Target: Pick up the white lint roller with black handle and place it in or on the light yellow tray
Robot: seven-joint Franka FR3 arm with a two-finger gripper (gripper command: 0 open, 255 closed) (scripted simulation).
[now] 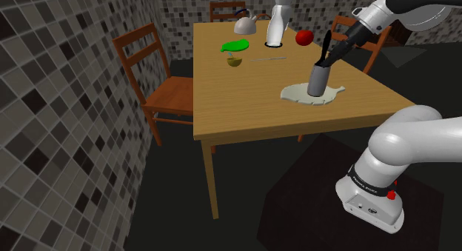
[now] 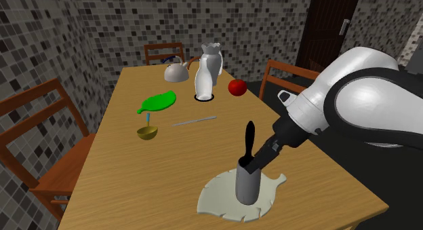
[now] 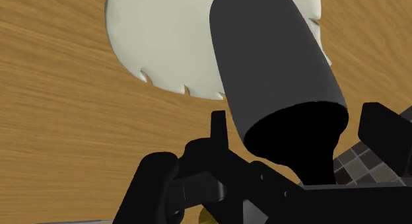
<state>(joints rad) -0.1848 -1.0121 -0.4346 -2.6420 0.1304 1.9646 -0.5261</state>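
Note:
The lint roller (image 1: 320, 79) is a grey cylinder with a black handle (image 2: 249, 137). It stands upright on the pale leaf-shaped tray (image 2: 217, 195) near the table's front corner. My gripper (image 2: 252, 164) is at the roller's top end, where the handle starts, one finger on each side. In the wrist view the roller (image 3: 271, 57) sits between the two fingers with a small gap on both sides, so my gripper (image 3: 294, 120) is open around it without clasping. The tray (image 3: 165, 44) lies beneath the roller on the wooden table (image 1: 237, 101).
Farther back on the table are a green leaf-shaped plate (image 1: 235, 45), a small olive bowl (image 1: 235, 61), a thin metal rod (image 1: 266, 58), a white vase (image 1: 278, 24), a kettle (image 1: 245, 24) and a red apple (image 1: 303, 38). Wooden chairs (image 1: 159, 79) surround the table.

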